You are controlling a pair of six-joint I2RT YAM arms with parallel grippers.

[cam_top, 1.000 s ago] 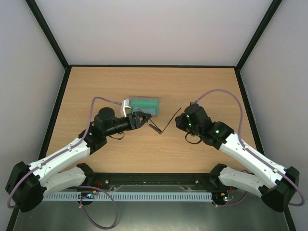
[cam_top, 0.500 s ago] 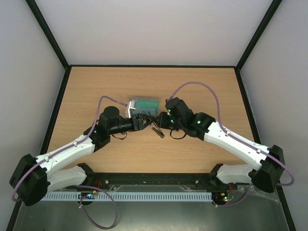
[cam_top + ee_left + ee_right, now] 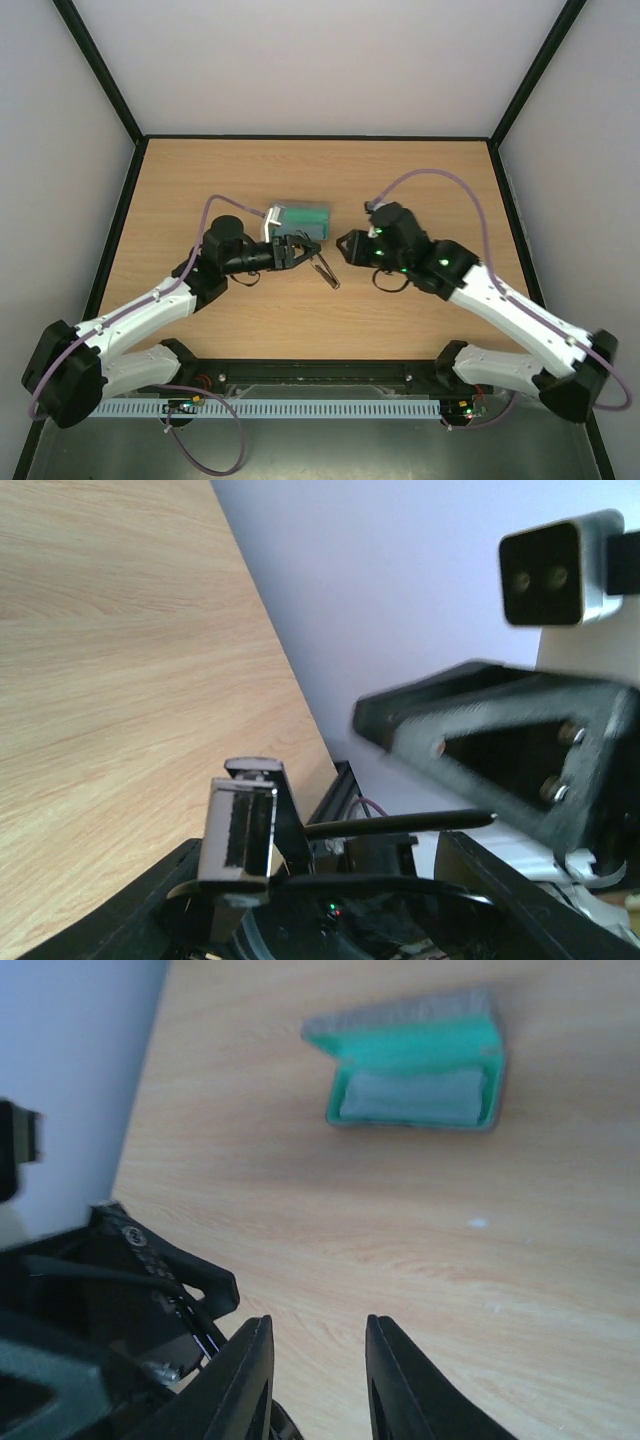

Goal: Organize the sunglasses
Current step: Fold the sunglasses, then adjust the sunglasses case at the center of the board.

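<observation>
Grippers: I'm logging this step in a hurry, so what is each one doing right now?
Left gripper: closed on the sunglasses.
Right gripper: open, holding nothing.

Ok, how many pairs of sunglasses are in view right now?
1. The sunglasses are held by the left gripper, on the near side of the open case. Another pair could be hidden under the arms.

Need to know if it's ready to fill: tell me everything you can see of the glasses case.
The glasses case is a rectangular box, grey and felt-like outside, bright green inside, its tray floor greyer. It lies open on the wooden table, lid swung back. Nothing touches it in the right wrist view; from above, the left arm overlaps its left end.
</observation>
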